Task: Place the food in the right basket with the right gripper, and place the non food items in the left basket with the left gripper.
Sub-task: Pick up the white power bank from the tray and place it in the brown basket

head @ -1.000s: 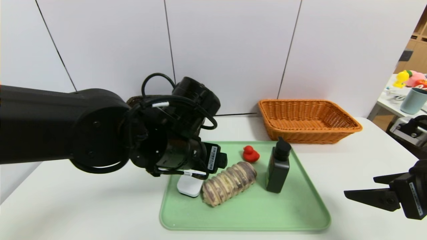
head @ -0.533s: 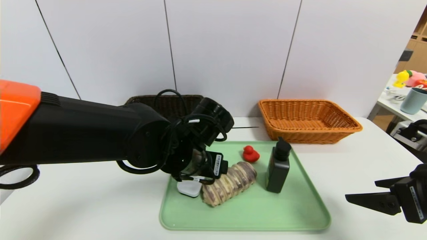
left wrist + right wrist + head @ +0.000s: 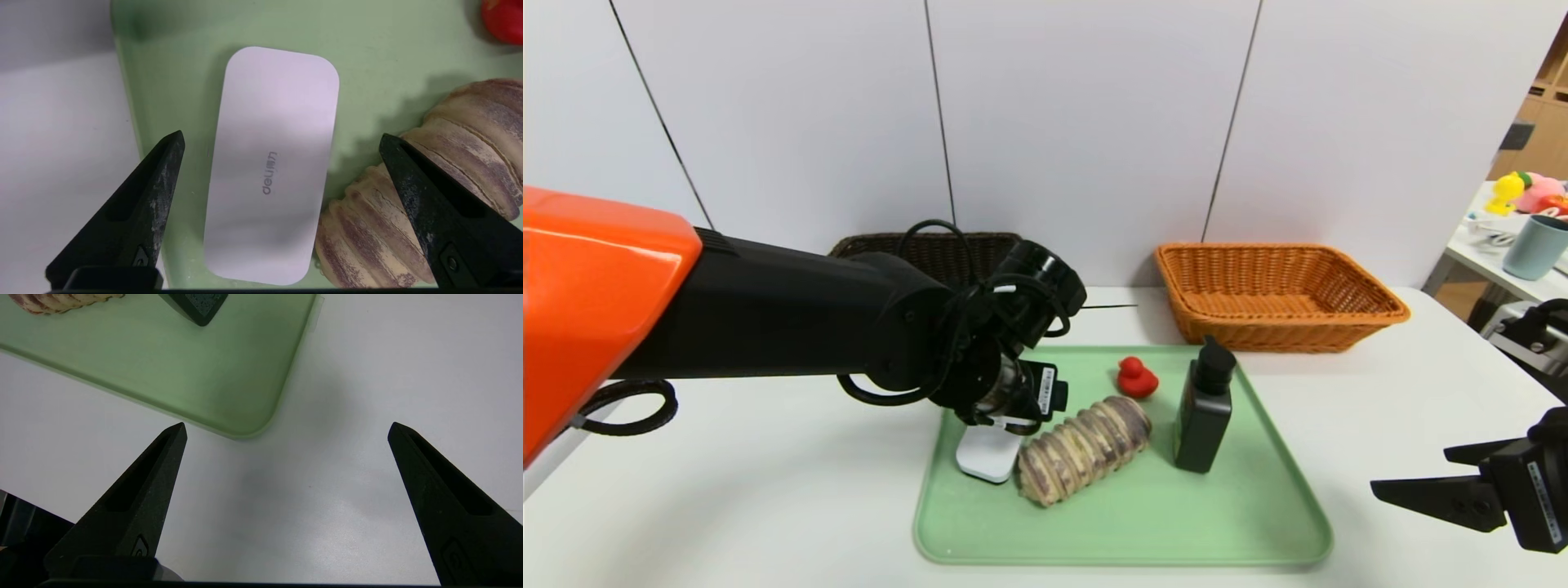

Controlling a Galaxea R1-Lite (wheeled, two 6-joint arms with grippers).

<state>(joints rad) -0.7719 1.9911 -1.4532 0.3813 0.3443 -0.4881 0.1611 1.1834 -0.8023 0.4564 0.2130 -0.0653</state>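
The left gripper [image 3: 282, 134], at work over the tray's nine o'clock side, spreads its jaws wide around a white case [image 3: 265, 228] marked "deli", gripping nothing. The case lies flat between and below the fingers, apparently the first choice of the four items in view. Clock positions are read on the tray [image 3: 1123, 562] from the head camera, twelve at the far side.

Just beside the case, a banded tan-and-purple roll [image 3: 1085, 451], probably the food of the set, lies slantwise from eight o'clock toward the tray's middle. A red toy duck [image 3: 1137, 378] sits at twelve, and a black bottle [image 3: 1203, 420] stands upright at two.

Beyond the tray, the dark left basket [image 3: 890, 242] waits toward eleven, its interior largely hidden by the left arm; whether it holds anything cannot be told. The orange-brown right basket [image 3: 1282, 327], toward one, shows no food inside. The right gripper [image 3: 288, 424] is idle at three, jaws wide apart above the white table [image 3: 727, 490].

No sorting can be confirmed from this scene. Judging by the tray, case, duck and bottle are due in the left basket, the roll in the right.
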